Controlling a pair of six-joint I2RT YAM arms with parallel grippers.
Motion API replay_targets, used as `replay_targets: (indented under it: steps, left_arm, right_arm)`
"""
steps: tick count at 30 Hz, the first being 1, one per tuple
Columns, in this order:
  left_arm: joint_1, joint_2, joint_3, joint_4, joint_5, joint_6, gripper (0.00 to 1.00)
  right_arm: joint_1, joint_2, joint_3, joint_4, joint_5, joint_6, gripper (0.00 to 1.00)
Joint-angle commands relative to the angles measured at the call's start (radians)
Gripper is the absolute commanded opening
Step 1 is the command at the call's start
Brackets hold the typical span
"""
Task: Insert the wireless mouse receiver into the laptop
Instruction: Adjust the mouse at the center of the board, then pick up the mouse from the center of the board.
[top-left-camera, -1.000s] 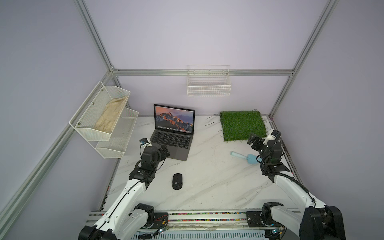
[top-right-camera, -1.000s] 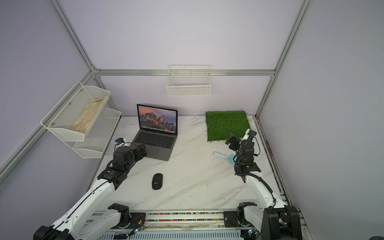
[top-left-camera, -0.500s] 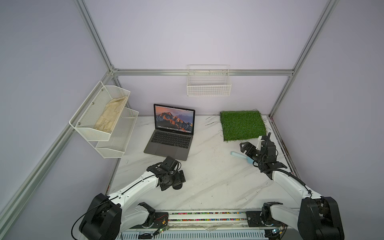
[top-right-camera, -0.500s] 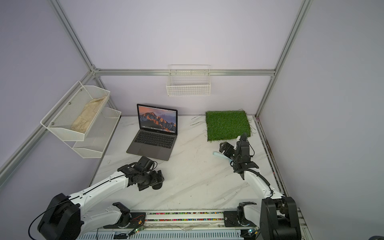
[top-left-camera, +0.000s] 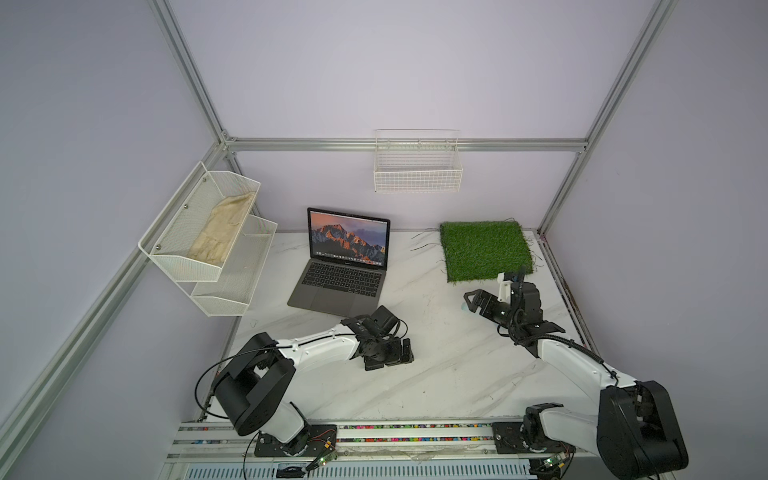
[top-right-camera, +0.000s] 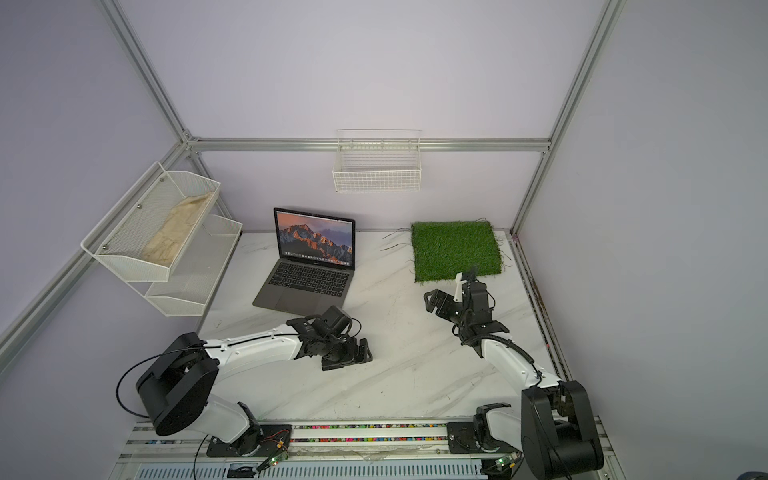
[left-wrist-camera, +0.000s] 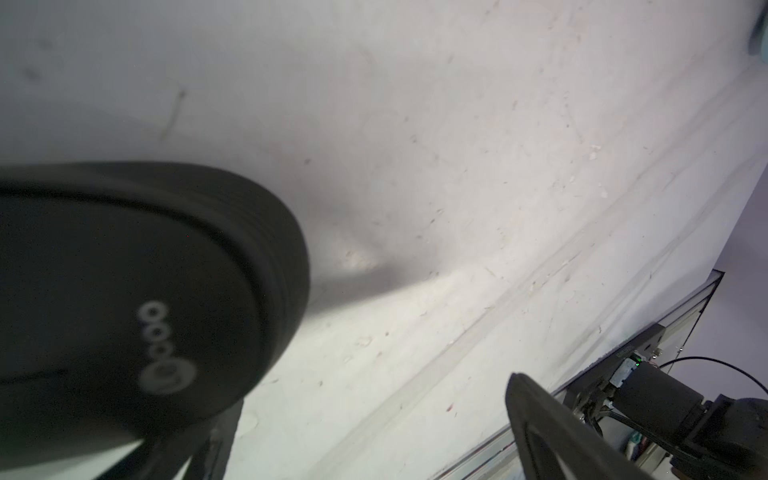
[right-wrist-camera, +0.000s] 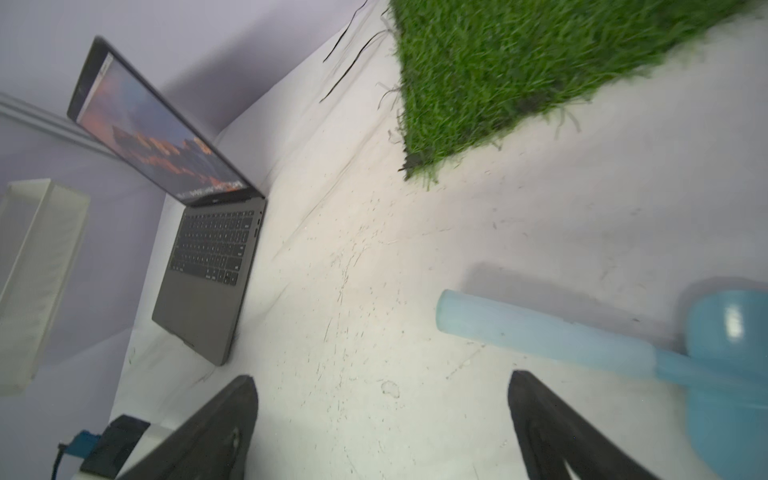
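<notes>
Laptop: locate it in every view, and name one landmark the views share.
In a top view: laptop centre-left, lid open, left of the green turf mat.
In a top view: laptop in the same spot, left of the green turf mat.
Left wrist: not in it.
Right wrist: laptop seen side-on, apart from the green turf mat.
Shared landmark: the green turf mat, absent only from the left wrist view.
</notes>
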Motion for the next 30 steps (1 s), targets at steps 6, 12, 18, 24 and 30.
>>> replay_targets:
  steps: [6,12,18,24,30]
  left_arm:
    - [-0.005,-0.390,-0.071,-0.111,-0.306,-0.033,1.00]
    - [0.123,-0.645,-0.101,-0.227,-0.581,-0.046,1.00]
    - [0.422,-0.666,-0.128,-0.132,-0.541,0.049,1.00]
    - [0.558,-0.650,-0.169,-0.017,-0.470,0.103,1.00]
    - [0.610,-0.630,-0.214,0.039,-0.427,0.104,1.00]
  right_arm:
    - [0.219,0.034,-0.028,0.187,-0.121,-0.288,0.97]
    - [0.410,0.130,0.033,0.179,-0.115,-0.588,0.97]
    - [0.552,0.328,0.194,0.019,-0.069,-0.885,0.97]
    - [0.600,0.475,0.317,-0.084,-0.040,-1.060,0.97]
    - [0.612,0.595,0.437,-0.158,-0.039,-1.158,0.96]
